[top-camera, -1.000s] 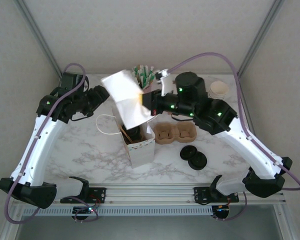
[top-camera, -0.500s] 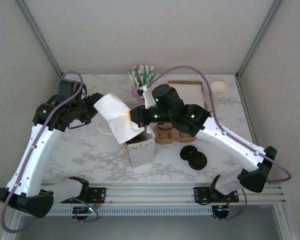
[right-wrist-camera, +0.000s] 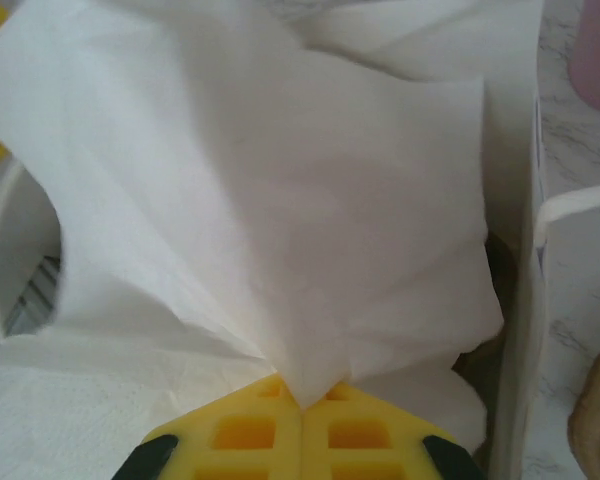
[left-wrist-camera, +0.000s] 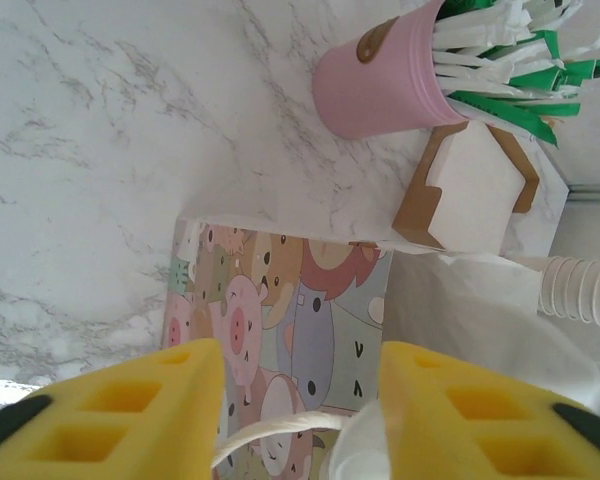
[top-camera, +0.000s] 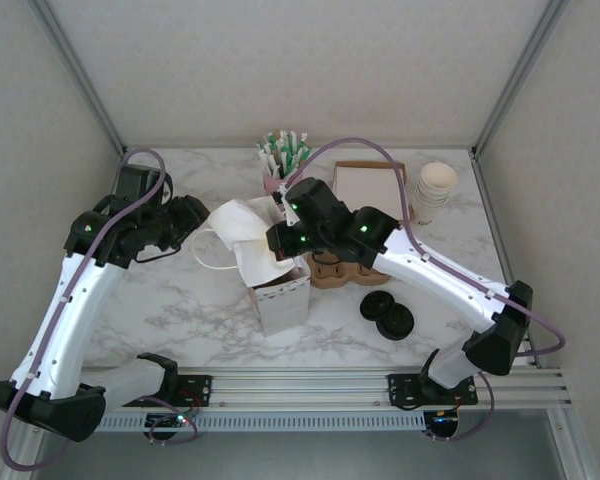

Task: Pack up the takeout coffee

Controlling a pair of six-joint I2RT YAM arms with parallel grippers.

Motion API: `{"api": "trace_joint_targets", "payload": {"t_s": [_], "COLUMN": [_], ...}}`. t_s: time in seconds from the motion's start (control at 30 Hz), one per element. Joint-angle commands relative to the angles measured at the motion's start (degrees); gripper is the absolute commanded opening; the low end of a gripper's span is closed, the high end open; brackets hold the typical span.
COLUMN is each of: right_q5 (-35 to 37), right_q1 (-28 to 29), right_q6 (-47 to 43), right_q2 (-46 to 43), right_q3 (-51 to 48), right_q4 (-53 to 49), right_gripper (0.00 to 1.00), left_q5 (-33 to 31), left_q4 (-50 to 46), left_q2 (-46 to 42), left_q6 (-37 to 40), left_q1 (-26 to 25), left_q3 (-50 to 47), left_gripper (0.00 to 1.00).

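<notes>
Jaws shut on the napkin (top-camera: 242, 232), the right gripper (top-camera: 280, 240) hangs at the bag's (top-camera: 282, 300) 12 o'clock, while the left gripper's (top-camera: 197, 215) jaws stand part-open at 10 o'clock.

A white marble-patterned tabletop with grey veins (top-camera: 180, 305) spans the middle of the top view. A slanted silver metal frame post (top-camera: 77, 72) stands at the upper left, with a matching second post (top-camera: 520, 72) at the upper right. Pale textured wall panels (top-camera: 300, 60) fill the space between them. A slotted silver aluminium rail (top-camera: 300, 384) runs along the bottom edge.
</notes>
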Motion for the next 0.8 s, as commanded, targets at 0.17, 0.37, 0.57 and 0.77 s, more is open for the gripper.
{"api": "trace_joint_targets", "payload": {"t_s": [0.17,0.37,0.57,0.77], "right_q5": [6.66,11.50,18.87,19.12], "right_q1": [2.82,4.31,5.40,5.33], "right_q6": [-5.56,-8.88,-8.77,-6.96], "right_q2": [5.41,9.76,9.04,3.82], "right_q3": [5.52,9.46,9.99,9.39], "right_q4": [-5.82,-10.90,-11.03,-4.96], "right_gripper": [0.16,0.34,0.45,0.53], "left_q5": [-0.13,-0.04,-0.35,-0.22], "left_q4": [-1.36,-1.88,-1.88,-1.80], "left_q2": [-1.71,-1.90,-2.17,-1.94], "left_q6": [-0.53,-0.52,-0.65,-0.69], "left_q1": [-0.40,-0.44,-0.40,-0.36], "left_q3": [-1.60,-1.86,-1.91,-1.64], "left_gripper": [0.29,0.29,0.30,0.30]}}
